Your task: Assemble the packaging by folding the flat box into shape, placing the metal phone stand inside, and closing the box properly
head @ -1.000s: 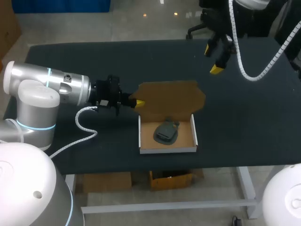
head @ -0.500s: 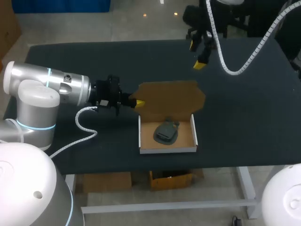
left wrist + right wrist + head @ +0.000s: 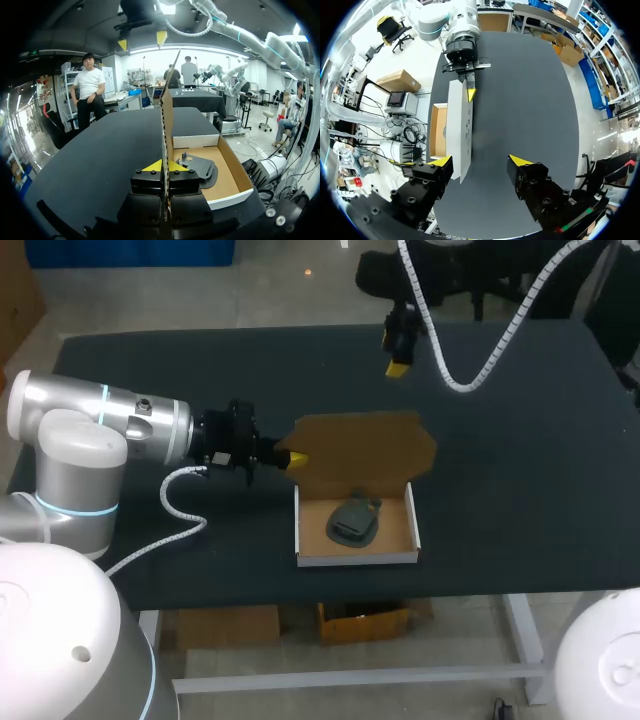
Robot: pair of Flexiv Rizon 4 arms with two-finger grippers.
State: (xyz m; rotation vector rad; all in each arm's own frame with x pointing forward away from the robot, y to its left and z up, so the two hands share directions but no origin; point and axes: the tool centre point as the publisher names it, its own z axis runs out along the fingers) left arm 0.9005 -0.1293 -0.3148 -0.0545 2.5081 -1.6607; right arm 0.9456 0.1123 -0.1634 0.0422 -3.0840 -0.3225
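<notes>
**Box** (image 3: 357, 559): folded into shape, tray open, standing near the front edge of the table (image 3: 530, 440), about midway along it.

**Phone stand** (image 3: 352, 522): lying on the tray floor, nearer the left wall.

**Lid** (image 3: 365, 445): standing upright from the tray's rear wall, not yet folded down.

**Left gripper** (image 3: 292, 458): clamped on the lid's left edge, with the cardboard edge-on between its yellow tips.

**Right gripper** (image 3: 395, 358): fingers apart and empty, hanging over the table toward its rear edge, well apart from the lid.

**Hazards, as judged:**
- Pushing the lid down against the left clamp could crease the cardboard or drag the light tray toward the front edge.
- Letting go early could let the lid spring back.
- The stand's raised part may hold the lid off the walls.
- The side flaps may catch outside the walls rather than tuck in.
- The two grippers would meet at one lid and could collide.
</notes>
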